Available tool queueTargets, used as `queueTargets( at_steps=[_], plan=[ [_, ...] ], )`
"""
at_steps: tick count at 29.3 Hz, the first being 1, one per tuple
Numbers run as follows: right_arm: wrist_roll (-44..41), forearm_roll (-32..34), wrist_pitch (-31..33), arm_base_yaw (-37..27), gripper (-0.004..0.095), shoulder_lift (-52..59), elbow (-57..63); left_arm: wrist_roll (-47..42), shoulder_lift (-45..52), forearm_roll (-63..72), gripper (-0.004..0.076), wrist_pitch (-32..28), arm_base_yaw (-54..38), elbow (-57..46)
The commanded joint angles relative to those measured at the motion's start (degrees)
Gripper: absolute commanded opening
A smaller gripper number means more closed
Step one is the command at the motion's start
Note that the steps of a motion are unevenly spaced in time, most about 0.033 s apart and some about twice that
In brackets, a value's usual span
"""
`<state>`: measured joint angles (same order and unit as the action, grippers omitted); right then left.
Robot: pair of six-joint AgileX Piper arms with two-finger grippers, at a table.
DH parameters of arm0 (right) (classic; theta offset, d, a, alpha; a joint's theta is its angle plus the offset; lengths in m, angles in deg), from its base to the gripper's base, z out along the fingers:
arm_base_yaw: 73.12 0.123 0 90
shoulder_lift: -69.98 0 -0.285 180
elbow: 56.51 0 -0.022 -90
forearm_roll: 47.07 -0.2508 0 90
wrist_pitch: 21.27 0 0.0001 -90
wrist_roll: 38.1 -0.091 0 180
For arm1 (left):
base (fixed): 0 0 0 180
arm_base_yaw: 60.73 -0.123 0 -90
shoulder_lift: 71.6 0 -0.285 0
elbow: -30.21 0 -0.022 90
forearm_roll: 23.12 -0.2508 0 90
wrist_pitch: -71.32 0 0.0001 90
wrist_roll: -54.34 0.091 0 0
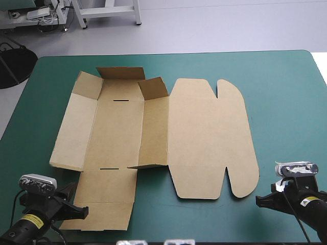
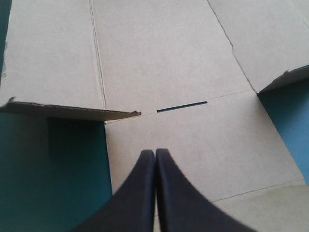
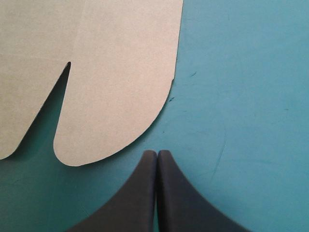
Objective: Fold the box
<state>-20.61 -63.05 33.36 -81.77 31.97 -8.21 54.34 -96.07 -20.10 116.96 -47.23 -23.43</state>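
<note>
We found the box [image 1: 153, 132] lying mostly flat in the middle of the bench [image 1: 286, 102], with small flaps raised at its 12 o'clock end. The left fingers [image 2: 137, 193], pressed together, hung over its 7 o'clock flap. The right fingers [image 3: 137, 193], also together, sat beside its 5 o'clock tab.

I see the box [image 1: 120, 130] as a brown cut sheet, mostly flat, left of the table's [image 1: 286, 102] middle. Small flaps [image 1: 120, 73] at its 12 o'clock end stand raised. The lid panel [image 1: 207, 138] with rounded tabs lies flat toward 3 o'clock.
</note>
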Motion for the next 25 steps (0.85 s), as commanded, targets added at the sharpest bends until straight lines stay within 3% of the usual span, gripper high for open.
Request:
queueTargets(
  at_steps=[1,17,25],
  plan=[
    [0.29,-1.33,-2.57,-0.02,-0.0018,-0.25,-1.48,0.0,-0.72,0.71,-0.0008,-3.73,0.22,1.46],
    [0.29,-1.33,-2.57,-0.02,-0.0018,-0.25,-1.48,2.5,-0.97,0.5,-0.0008,-3.23,0.22,2.96],
    [0.29,-0.95,-2.78,-0.02,-0.0018,-0.25,-1.48,2.43,-12.58,-1.06,-0.0008,3.16,0.22,19.31]
  ],
)
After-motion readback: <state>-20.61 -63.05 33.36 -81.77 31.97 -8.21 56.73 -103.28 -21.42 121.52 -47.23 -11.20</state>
